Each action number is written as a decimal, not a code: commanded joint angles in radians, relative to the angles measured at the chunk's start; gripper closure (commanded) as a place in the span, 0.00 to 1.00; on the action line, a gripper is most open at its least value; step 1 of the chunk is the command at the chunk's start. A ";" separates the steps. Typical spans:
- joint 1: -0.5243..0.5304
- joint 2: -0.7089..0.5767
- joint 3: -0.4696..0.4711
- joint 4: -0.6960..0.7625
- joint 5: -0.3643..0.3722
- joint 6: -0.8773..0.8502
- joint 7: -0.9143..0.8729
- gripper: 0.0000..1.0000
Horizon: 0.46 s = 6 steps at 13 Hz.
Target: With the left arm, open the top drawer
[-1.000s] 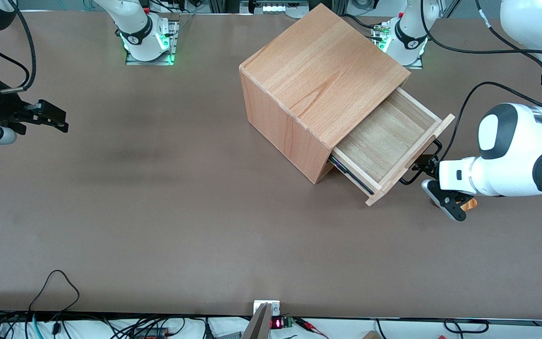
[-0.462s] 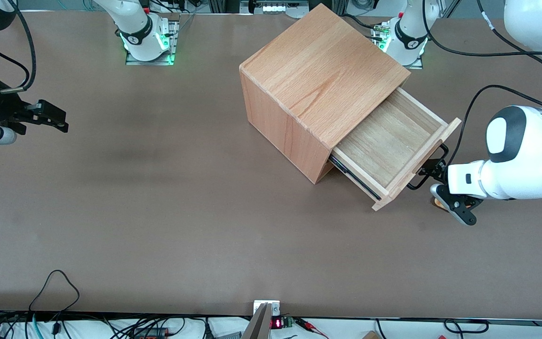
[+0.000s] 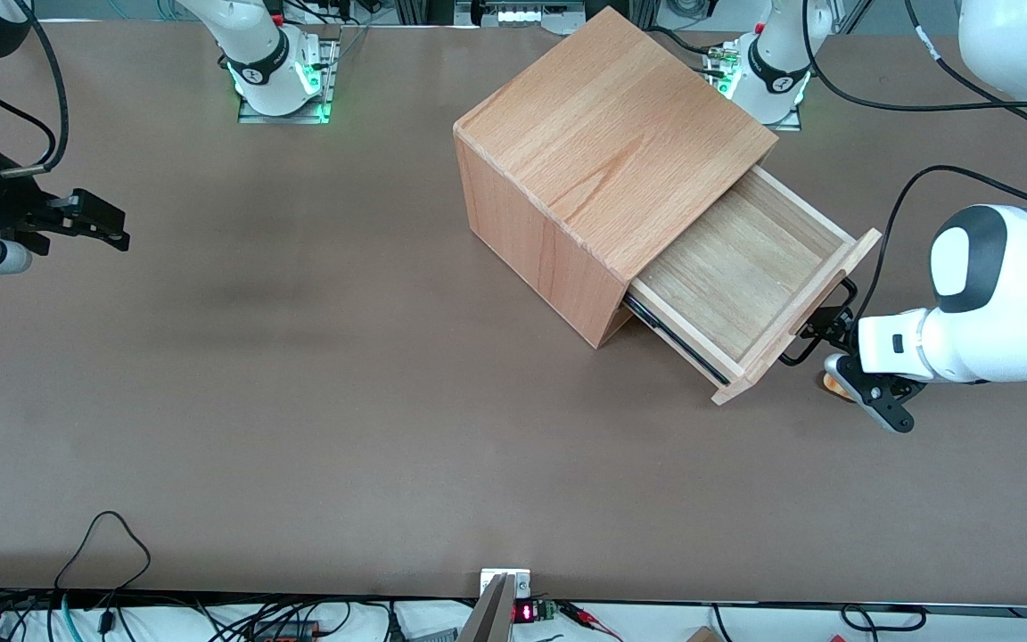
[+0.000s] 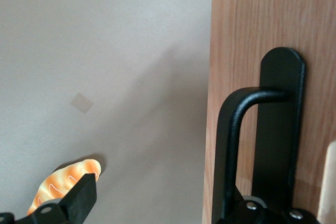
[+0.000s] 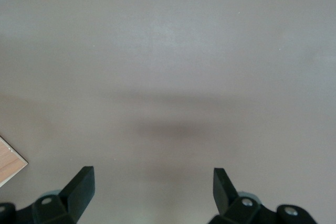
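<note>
Already well advanced, the task shows the wide, shallow light-wood top drawer (image 3: pixel 741 281) drawn a good way out of the large cube-like beech box (image 3: pixel 603 169), its bare wooden floor open to view from above. The box stands at an angle on the brown worktop (image 3: pixel 344 401), close to the worktop's edge farthest from the front camera and toward the working arm's end; the drawer projects from it diagonally toward that end's nearer corner. Judged from how much of the interior is exposed, the opening is largely done; what is left is at most a little more travel and the release of the handle.

The thin black wire bar handle (image 3: pixel 821 330) on the drawer's front panel meets the black two-finger gripper (image 3: pixel 834 343) of the bulky white left arm (image 3: pixel 995 308), which lies just in front of the panel, level with it and high over the worktop. In the wrist view the handle's bent black bar (image 4: pixel 236 145) runs beside one finger, and the other black finger (image 4: pixel 79 198) stands well apart from it over the bare worktop, so the jaws sit wide and hook the bar rather than pinch it. A small orange patterned object (image 4: pixel 65 179) lies on the worktop next to that free finger.
</note>
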 commanded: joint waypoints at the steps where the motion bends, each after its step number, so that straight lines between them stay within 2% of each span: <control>1: -0.018 0.045 0.037 0.002 0.102 0.131 -0.038 0.00; 6: -0.017 0.043 0.035 0.032 0.092 0.019 -0.027 0.00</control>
